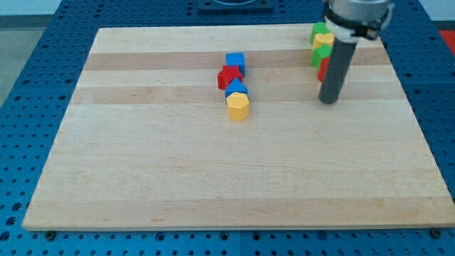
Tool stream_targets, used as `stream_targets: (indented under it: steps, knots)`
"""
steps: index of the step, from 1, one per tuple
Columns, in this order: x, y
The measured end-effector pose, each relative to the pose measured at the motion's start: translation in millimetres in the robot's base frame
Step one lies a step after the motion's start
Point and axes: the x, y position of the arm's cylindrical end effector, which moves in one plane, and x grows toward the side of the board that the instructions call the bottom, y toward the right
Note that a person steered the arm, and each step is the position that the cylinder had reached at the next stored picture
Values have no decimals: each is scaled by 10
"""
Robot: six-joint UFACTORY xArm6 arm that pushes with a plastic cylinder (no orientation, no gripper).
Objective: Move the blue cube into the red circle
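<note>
tip (328,101) at view's right, no pincer on rig so no spread/pinch state | blue cube (235,62) well left of tip, slightly toward top, touching red star (228,77) | red block (323,69) half hidden behind rod, shape unclear | counter (213,178) wood

Two groups of blocks lie on one wooden board (142,178). Centre group, four blocks: blue cube (235,62), red star (228,77), blue triangular block (236,87), yellow hexagonal block (238,106). Right group, at least four blocks: green block (320,31), yellow block (325,40), second green block (320,55), red block (323,69) partly hidden.
</note>
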Motion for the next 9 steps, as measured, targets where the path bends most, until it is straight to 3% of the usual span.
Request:
stream_targets:
  steps: [1, 2, 3, 4, 6, 7, 8, 9]
  knots:
    - [568, -250]
    - [750, -1037]
    - [628, -2092]
    - [247, -2727]
    - [-1140, -2238]
    - [-1377, -1823]
    - [-1245, -1469]
    - [-941, -1468]
